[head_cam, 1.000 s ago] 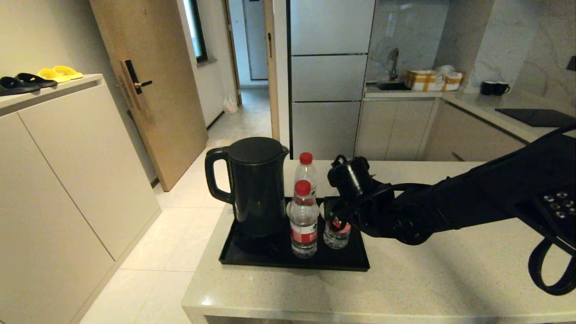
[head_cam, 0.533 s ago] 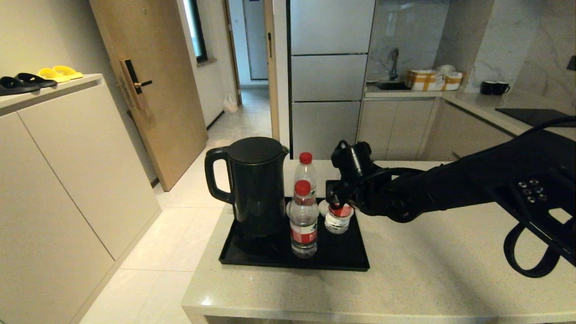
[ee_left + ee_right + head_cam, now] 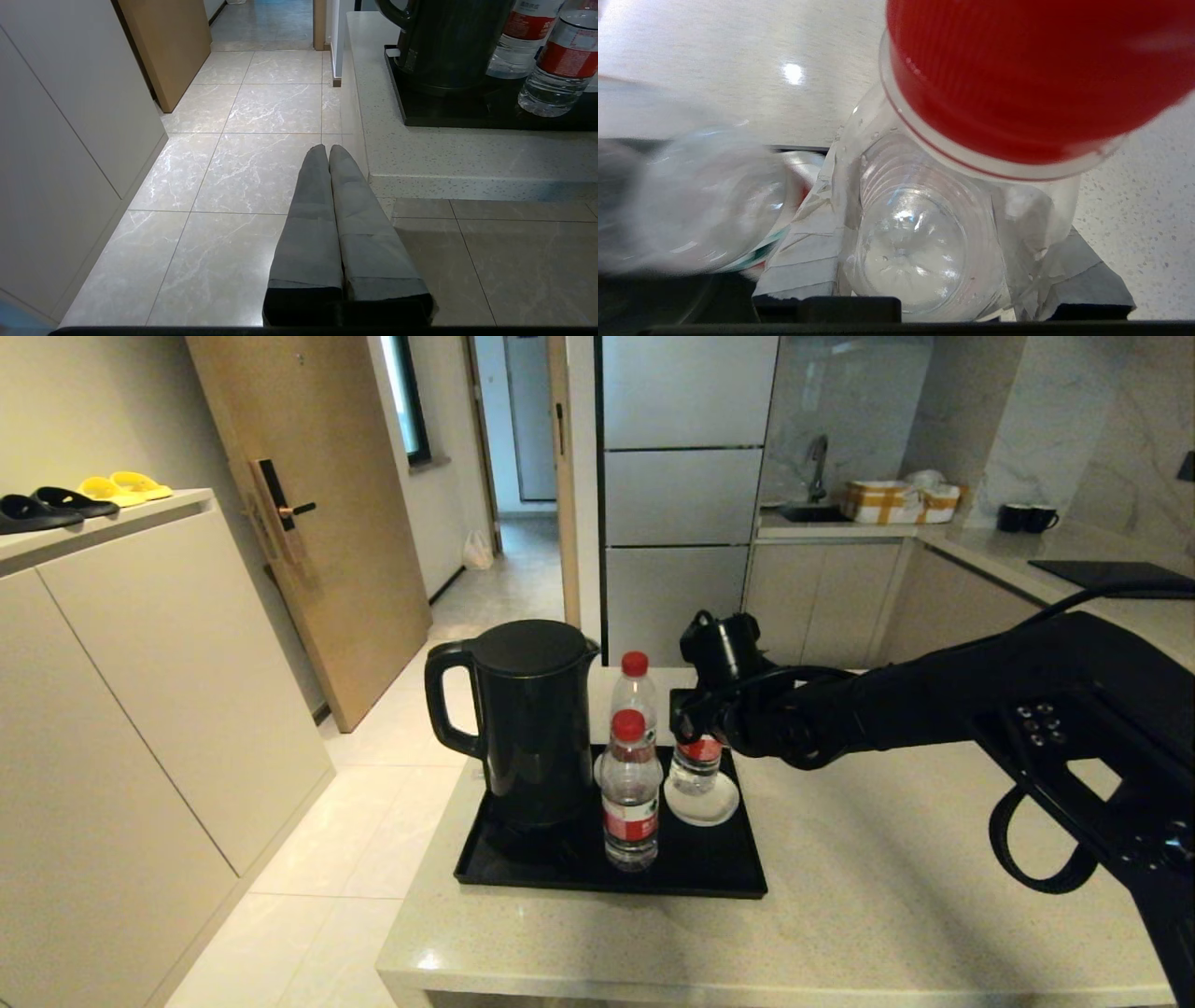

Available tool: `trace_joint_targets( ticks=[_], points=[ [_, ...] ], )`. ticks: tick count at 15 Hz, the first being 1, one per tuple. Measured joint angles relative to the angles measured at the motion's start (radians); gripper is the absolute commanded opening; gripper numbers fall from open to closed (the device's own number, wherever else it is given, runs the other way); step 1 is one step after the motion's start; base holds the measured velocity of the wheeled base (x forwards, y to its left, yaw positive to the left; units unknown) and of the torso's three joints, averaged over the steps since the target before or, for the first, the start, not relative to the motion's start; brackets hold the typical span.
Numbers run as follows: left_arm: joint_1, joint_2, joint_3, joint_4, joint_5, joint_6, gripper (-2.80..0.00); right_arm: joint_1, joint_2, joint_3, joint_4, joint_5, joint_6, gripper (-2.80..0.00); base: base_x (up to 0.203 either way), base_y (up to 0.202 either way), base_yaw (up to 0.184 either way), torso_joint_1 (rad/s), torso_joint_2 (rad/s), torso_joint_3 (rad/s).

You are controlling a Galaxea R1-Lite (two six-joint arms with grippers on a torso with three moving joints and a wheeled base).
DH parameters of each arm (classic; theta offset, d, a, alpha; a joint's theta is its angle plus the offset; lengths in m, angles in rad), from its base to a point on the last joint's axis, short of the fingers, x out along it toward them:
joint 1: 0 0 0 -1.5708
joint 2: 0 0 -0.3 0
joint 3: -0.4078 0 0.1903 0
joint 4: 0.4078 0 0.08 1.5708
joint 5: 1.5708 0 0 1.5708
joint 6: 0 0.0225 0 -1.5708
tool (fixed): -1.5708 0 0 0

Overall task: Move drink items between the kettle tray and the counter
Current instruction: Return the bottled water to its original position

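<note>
The black kettle (image 3: 532, 719) stands on the black kettle tray (image 3: 719, 879), at the left end of the beige counter (image 3: 887, 896). Two red-capped water bottles stay upright on the tray: a front bottle (image 3: 630, 793) and a back bottle (image 3: 635, 686). My right gripper (image 3: 695, 728) is shut on the third bottle (image 3: 695, 767) near its neck and holds it in the air above the tray's right part. In the right wrist view that bottle (image 3: 924, 224) fills the space between the fingers (image 3: 803, 261). My left gripper (image 3: 327, 151) is shut and empty, over the floor beside the counter.
A small white saucer (image 3: 702, 805) lies on the tray under the held bottle. A beige cabinet (image 3: 112, 663) bearing slippers stands at the left, across open floor. At the far right, another worktop carries black mugs (image 3: 1025, 518) and a cooktop panel (image 3: 1111, 579).
My right gripper has carried the third bottle toward the back of the tray, rising only slightly and baring the white saucer beneath. The other bottles, the kettle and the left arm have not moved.
</note>
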Motion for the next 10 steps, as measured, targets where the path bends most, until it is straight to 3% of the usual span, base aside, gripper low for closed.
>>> trace_joint_targets(
  ticks=[4,5,10],
  points=[
    [0.0,0.0,0.0,0.0,0.0,0.0,-2.8,0.002,0.035,0.006,-0.005,-0.003,0.007,-2.8,0.0,0.0,0.0,0.0,0.0,0.0],
    [0.0,0.0,0.0,0.0,0.0,0.0,-2.8,0.002,0.035,0.011,-0.005,-0.004,0.006,0.0,0.0,0.0,0.0,0.0,0.0,0.0],
    [0.0,0.0,0.0,0.0,0.0,0.0,-2.8,0.001,-0.004,0.036,0.014,0.004,0.009,0.0,0.0,0.0,0.0,0.0,0.0,0.0]
  ],
)
